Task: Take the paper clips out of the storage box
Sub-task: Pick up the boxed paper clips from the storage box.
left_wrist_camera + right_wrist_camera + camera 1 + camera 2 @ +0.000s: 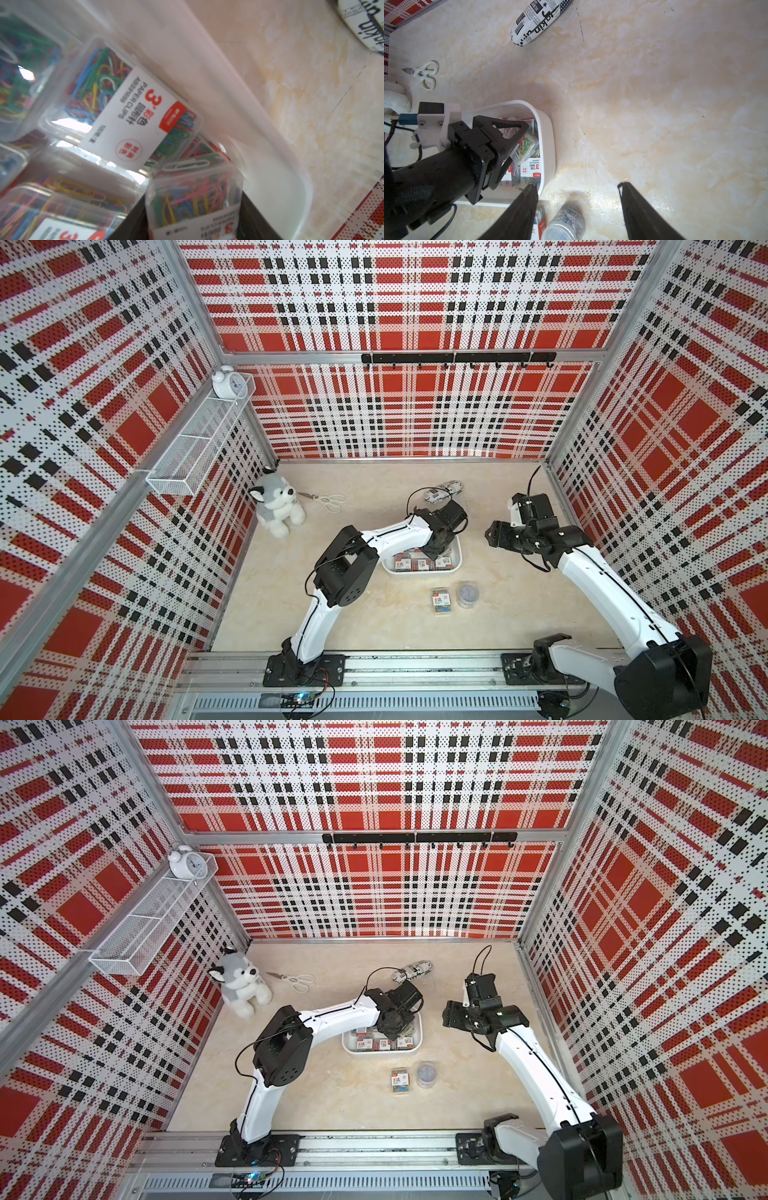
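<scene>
Only wrist cams show: L end effector grips case; R end effector open.

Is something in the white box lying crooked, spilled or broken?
Nothing looks spilled or broken. Inside the storage box the cases are jumbled, not in neat rows: one labelled case lies askew on top of others. The left gripper is shut on a second case, which it holds tilted.
</scene>
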`<state>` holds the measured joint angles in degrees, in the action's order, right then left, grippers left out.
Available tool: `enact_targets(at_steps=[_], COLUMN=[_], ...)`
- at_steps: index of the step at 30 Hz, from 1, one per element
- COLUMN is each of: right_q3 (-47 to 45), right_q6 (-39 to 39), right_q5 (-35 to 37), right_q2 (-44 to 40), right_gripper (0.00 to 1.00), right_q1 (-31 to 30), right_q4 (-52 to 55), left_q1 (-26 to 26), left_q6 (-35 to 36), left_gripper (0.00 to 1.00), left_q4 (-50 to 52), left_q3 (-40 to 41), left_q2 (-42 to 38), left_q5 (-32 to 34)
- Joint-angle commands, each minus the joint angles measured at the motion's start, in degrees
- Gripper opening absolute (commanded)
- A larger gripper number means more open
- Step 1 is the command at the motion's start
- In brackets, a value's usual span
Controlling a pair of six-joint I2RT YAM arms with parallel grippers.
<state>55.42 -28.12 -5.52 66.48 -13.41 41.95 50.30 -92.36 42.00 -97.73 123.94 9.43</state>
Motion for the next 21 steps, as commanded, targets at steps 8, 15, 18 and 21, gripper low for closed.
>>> enact_targets(at_steps=[8,15,18,21], right_q3=[-0.23,-0.25,-0.36,-0.40], right_q6=[-0.24,-0.27,-0.36,-0.43], right_q5=[-0.04,0.33,0.42,0.26], right_q2=[-0.69,-0.56,-0.56,-0.44], right_gripper=[0.68,0.67,0.67,0.67], right_q1=[0.41,0.40,0.40,0.42], right_q4=[-0.79,-0.73,-0.74,-0.82], left_q1=[-0.29,-0.30,-0.29,-0.29], left_q6=[6.35,8.01,9.01,9.78], left_gripper=[0.49,0.50,0.50,0.50], left_q4=[-0.69,-0.54,-0.32,-0.16], left_q3=[-3.00,-0.98,-0.28,1.00], left_q2=[-2.20,-3.95,-4.64,-5.45], left_q5=[1.82,1.69,1.64,1.56])
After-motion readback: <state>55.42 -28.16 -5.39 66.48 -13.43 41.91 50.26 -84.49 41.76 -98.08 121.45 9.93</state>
